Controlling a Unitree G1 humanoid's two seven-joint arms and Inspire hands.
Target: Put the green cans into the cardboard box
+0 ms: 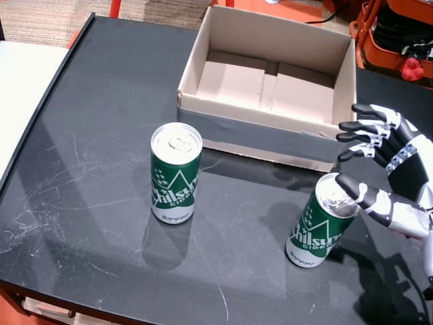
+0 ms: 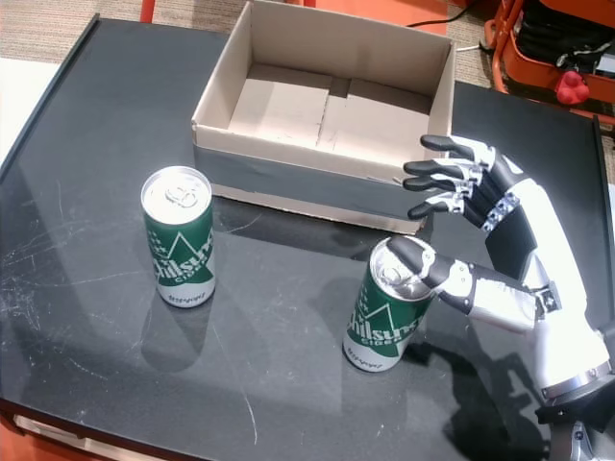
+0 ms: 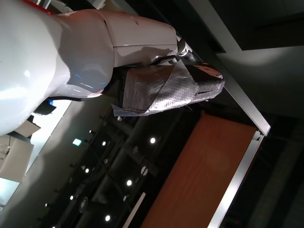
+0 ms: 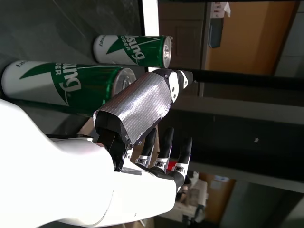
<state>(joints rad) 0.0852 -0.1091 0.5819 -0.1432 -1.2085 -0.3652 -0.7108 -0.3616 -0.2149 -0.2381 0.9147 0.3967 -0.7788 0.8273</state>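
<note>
Both head views: right hand (image 1: 389,169) spread wide beside the right green can (image 1: 321,220), thumb (image 1: 358,193) laid over the can's top rim, four fingers (image 1: 365,132) stretched out apart near the box's near right corner, wrapped around nothing. Can upright on the table. Left green can (image 1: 175,172) upright, well apart to the left, with free black table (image 1: 81,135) all around it. Cardboard box (image 1: 270,88) open and empty at the far side, its near wall facing both cans. Clear surface between the two cans and in front of the box; near table edge not far below the right can. Same layout in the other head view: right hand (image 2: 480,250) open, thumb on the right can (image 2: 389,305), left can (image 2: 179,235) standing alone, box (image 2: 327,96) beyond.

Left wrist view: left hand (image 3: 171,90) seen against a ceiling with lights, taped thumb in front, fingers hidden; open or closed, cannot tell. No can in sight here.

Right wrist view: right hand (image 4: 142,137), picture turned sideways, taped thumb (image 4: 137,109) lying across the nearer can (image 4: 71,88), fingers straight and parted beyond it. Second can (image 4: 135,50) further off, table edge just behind.
</note>
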